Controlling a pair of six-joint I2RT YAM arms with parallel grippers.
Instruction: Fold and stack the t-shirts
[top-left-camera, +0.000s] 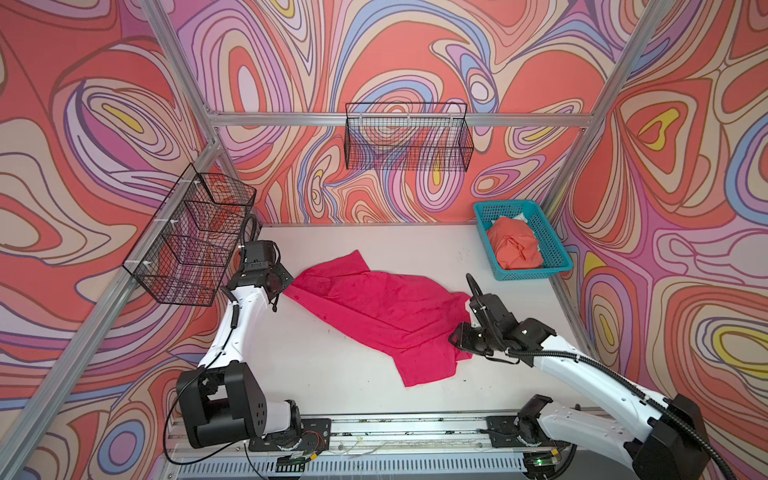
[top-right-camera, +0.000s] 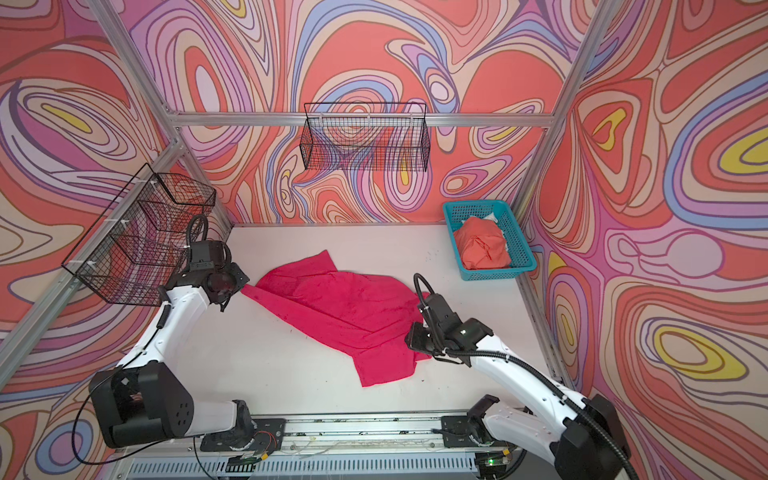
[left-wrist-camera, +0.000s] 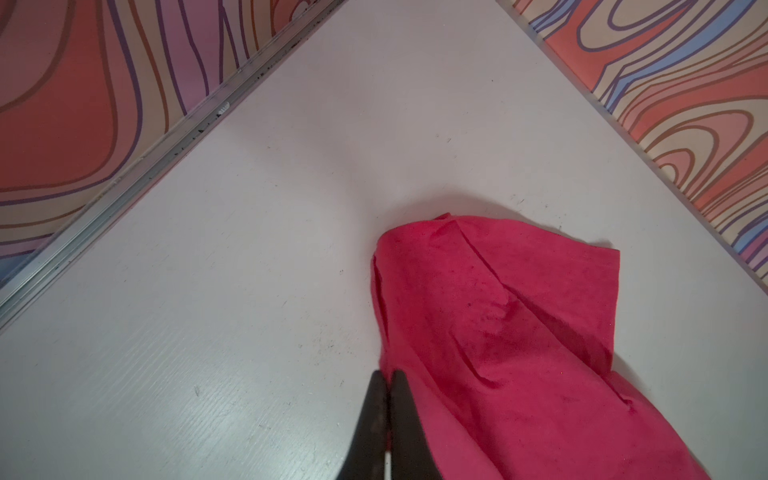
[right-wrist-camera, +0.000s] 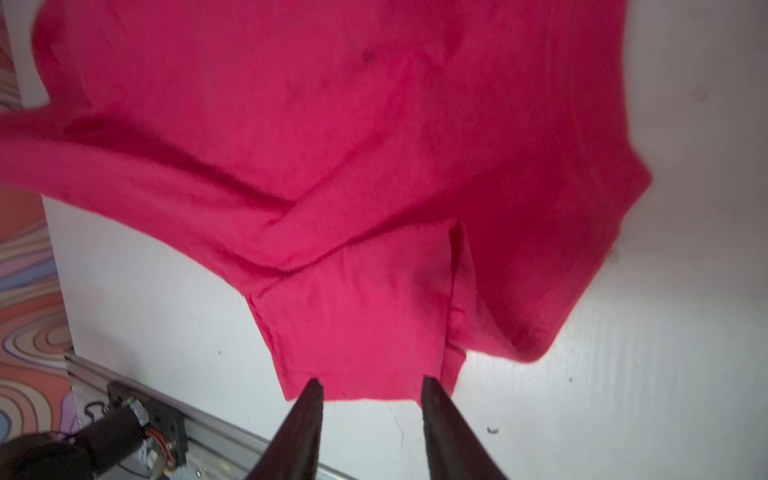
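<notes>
A magenta-pink t-shirt (top-left-camera: 374, 307) (top-right-camera: 345, 307) lies crumpled and spread across the middle of the white table. My left gripper (left-wrist-camera: 388, 376) is shut on its far-left edge (left-wrist-camera: 498, 332), with pink cloth pinched between the fingers. My right gripper (right-wrist-camera: 372, 384) stands open just above the shirt's near-right hem (right-wrist-camera: 353, 332), its fingertips either side of the cloth edge and holding nothing. In both top views this gripper (top-left-camera: 455, 338) hangs over the shirt's right side. An orange-coral t-shirt (top-left-camera: 515, 245) (top-right-camera: 482, 245) sits bunched in the teal basket (top-left-camera: 532, 274) (top-right-camera: 498, 274) at the back right.
Black wire baskets hang on the left wall (top-left-camera: 187, 237) and the rear wall (top-left-camera: 409, 137). A metal rail (top-left-camera: 415, 428) carrying both arm bases runs along the table's front edge. Patterned walls close in the table (top-left-camera: 332, 374) on three sides.
</notes>
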